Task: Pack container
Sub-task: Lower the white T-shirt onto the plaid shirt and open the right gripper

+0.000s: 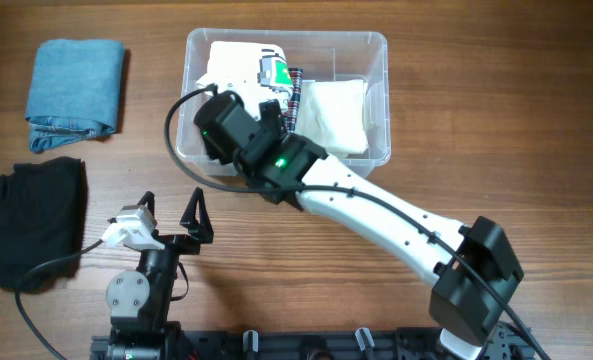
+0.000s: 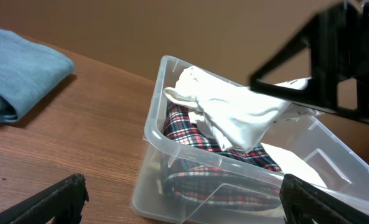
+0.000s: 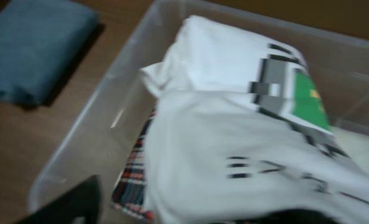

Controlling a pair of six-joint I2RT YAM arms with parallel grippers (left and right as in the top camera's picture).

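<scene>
The container (image 1: 380, 95) sits far centre on the tabletop (image 1: 496, 120), with a plaid garment (image 2: 196, 140) and a cream cloth (image 1: 336, 115) inside. The right end effector (image 1: 216, 105) reaches for a white shirt (image 2: 234, 115) in its left half, apparently not yet grasped. The left end effector (image 1: 171, 212) is wide and empty. A blue cloth (image 1: 76, 80) and a black cloth (image 1: 31, 220) lie unpacked at left.

Overhead straight down on table (image 1: 476, 120); left wrist low, sideways; right wrist close above; all share container (image 1: 296, 35).

The wooden table (image 1: 496, 120) carries the container (image 1: 346, 40), a blue garment (image 1: 76, 85) and a black garment (image 1: 31, 215).
</scene>
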